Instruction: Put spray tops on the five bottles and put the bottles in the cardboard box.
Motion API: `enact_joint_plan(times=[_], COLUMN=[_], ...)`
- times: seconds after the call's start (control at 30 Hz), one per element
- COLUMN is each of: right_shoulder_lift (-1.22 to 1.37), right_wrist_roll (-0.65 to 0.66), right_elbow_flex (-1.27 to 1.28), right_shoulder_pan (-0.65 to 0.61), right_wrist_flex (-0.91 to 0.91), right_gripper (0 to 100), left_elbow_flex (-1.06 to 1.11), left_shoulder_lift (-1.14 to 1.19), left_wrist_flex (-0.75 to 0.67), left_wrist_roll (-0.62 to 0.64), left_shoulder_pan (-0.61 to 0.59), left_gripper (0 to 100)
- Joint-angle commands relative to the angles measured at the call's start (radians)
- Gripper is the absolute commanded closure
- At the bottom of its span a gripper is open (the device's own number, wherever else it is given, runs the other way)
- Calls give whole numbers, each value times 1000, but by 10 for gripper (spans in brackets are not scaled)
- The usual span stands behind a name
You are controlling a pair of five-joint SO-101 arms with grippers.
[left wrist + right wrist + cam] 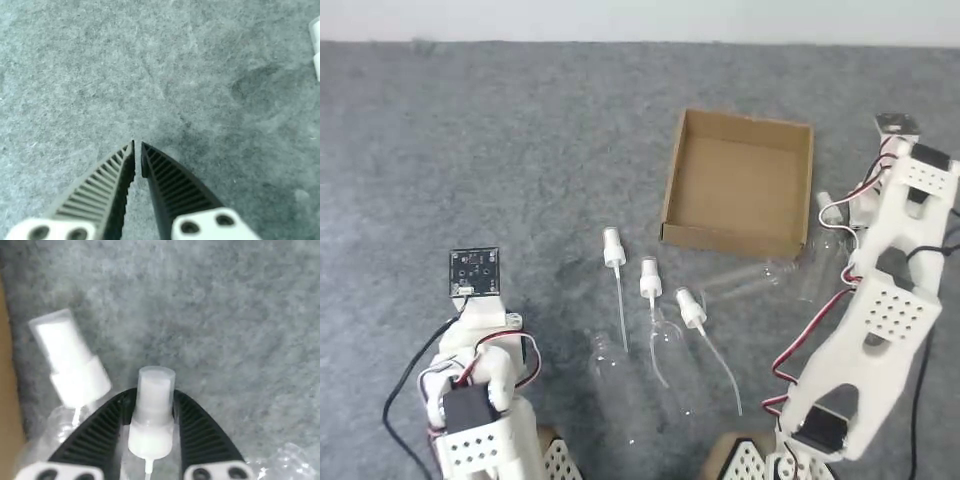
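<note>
My right gripper (150, 394) is shut on a white spray top (151, 410) just right of the cardboard box (740, 185). Whether that top sits on a bottle I cannot tell. Beside it stands another spray top (72, 362) on a clear bottle (55, 427). Three loose spray tops (613, 248) (650, 278) (691, 308) with long tubes lie in front of the box. Clear bottles (610, 368) (666, 340) lie near them, and another (750, 278) lies below the box. My left gripper (137, 146) is shut on nothing, low over bare carpet at the front left.
Grey carpet (500, 150) covers the table. The open box has nothing inside. The right arm (880, 320) stretches along the right side, over the bottles there. A white piece (315, 40) shows at the edge of the left wrist view.
</note>
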Motion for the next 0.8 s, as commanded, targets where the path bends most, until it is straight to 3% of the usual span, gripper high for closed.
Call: enact_joint_plan(times=[0.0, 0.27, 0.4, 0.57, 0.77], right_shoulder_lift=[-96, -239, -346, -573, -943], right_wrist_roll=[11, 12, 9, 12, 54], right_elbow_flex=[-110, -359, -384, -143, 196], right_shoulder_pan=[-2, -38, -41, -48, -183], right_wrist_flex=[114, 392, 414, 412, 407], right_gripper=[982, 982, 983, 983, 982], left_elbow_flex=[-5, -5, -5, -5, -5], left_shoulder_lift=[-15, -15, -15, -15, -15], left_wrist_flex=[5, 5, 5, 5, 5], left_wrist_roll=[-3, -3, -3, -3, -3], left_shoulder_pan=[-3, -3, -5, -5, -5], left_gripper=[987, 987, 987, 987, 987])
